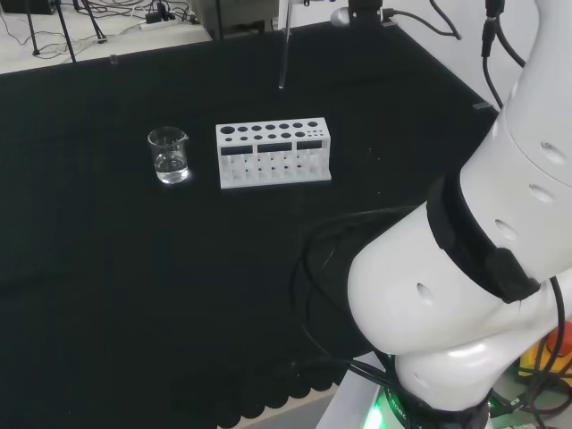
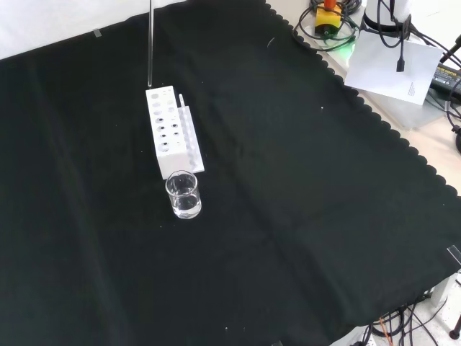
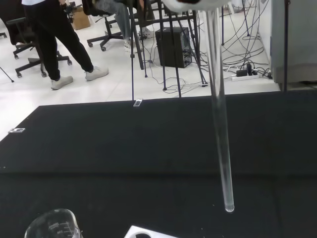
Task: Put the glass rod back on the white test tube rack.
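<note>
The glass rod [image 3: 220, 124] hangs upright in the air, its upper end running up under a blurred white part of the hand [image 3: 195, 5]; whether the fingers pinch it cannot be told from here. Below the hand, the rod's rounded tip sits clear above the white test tube rack [image 1: 273, 154], not touching it. Just beside the rack stands a small glass beaker [image 1: 169, 155] holding a little clear liquid, both on the black-clothed worktop [image 2: 288, 202].
</note>
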Available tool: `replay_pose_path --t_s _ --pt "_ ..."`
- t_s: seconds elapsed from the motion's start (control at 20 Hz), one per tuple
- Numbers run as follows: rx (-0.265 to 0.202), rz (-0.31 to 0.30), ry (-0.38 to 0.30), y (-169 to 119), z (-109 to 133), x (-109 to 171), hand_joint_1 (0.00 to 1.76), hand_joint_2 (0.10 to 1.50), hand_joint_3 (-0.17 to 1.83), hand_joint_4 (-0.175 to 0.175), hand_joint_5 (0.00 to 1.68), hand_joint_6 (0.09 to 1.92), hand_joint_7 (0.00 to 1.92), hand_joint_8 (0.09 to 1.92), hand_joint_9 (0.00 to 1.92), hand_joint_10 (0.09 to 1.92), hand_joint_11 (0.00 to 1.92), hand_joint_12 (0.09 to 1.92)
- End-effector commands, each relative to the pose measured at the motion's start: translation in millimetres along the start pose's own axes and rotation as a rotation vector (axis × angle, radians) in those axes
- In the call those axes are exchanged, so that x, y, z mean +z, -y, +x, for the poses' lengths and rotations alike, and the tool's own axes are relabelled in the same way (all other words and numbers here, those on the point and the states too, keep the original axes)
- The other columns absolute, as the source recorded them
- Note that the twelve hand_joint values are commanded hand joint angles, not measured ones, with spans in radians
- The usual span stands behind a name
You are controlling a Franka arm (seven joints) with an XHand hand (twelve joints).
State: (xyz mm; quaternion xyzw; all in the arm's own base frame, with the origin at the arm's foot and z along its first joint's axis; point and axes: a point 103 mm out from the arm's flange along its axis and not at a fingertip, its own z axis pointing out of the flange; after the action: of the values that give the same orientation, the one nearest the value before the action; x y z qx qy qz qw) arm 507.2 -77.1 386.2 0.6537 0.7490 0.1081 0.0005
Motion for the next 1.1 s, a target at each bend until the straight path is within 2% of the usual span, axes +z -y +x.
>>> replay_pose_path --t_s 0.05,0.4,0.5,0.55,0.7,0.9,1.1 --pt "-0.016 0.007 0.021 9.9 31.6 7.7 1.3 1.07 0.0 -0.175 1.07 0.55 1.1 1.12 1.57 0.89 1.61 0.79" --pt "-0.028 0.035 0.017 18.8 43.9 16.5 1.3 1.08 0.0 -0.175 1.07 0.55 1.1 1.12 1.57 0.89 1.61 0.79" --pt "-0.012 0.051 0.05 18.2 46.7 25.2 1.3 1.08 0.0 -0.175 1.07 0.55 1.1 1.12 1.57 0.89 1.61 0.79" --pt "-0.008 0.052 0.055 15.0 50.2 12.9 1.3 1.08 0.0 -0.175 1.07 0.55 1.1 1.12 1.57 0.89 1.61 0.79" --pt "-0.002 0.036 0.027 20.8 43.2 14.4 1.3 1.08 0.0 -0.175 1.07 0.55 1.1 1.12 1.57 0.89 1.61 0.79" --pt "-0.004 0.026 -0.053 33.0 22.2 34.0 1.3 1.08 0.0 -0.175 1.07 0.55 1.1 1.12 1.57 0.89 1.61 0.79" --pt "-0.014 0.025 -0.067 34.1 16.9 36.6 1.3 1.08 0.0 -0.175 1.07 0.55 1.1 1.12 1.57 0.89 1.61 0.79"
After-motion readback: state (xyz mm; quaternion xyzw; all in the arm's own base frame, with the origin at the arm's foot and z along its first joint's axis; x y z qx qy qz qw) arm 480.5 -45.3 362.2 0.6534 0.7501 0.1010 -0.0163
